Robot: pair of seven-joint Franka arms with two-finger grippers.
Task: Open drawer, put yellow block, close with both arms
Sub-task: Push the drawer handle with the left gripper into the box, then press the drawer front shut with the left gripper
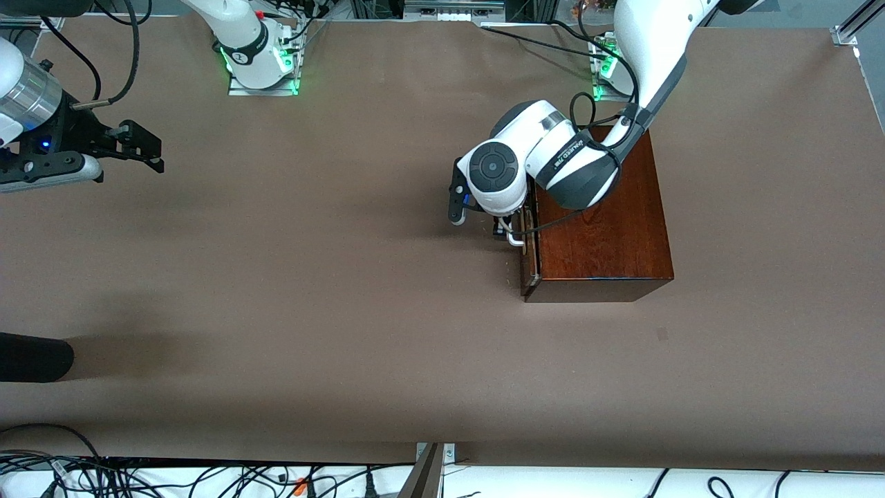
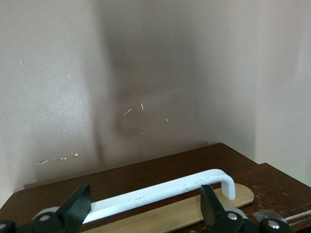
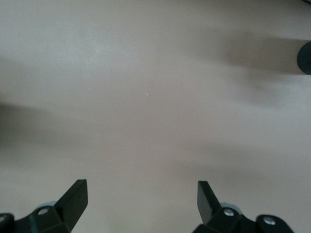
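**Left tool spread at the drawer handle**

The left tool (image 2: pixel 143 211) stands open at the white handle (image 2: pixel 165 190) of the shut drawer (image 1: pixel 531 249), its fingers spread along the bar, not clamped. The right tool (image 3: pixel 142 201) hangs open over bare worktop (image 1: pixel 311 277) at the right arm's end, waiting. No yellow block shows.

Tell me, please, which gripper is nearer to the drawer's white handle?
The left gripper: its open fingers are spread along the white handle at the drawer front. The right gripper waits open over bare table at the right arm's end.
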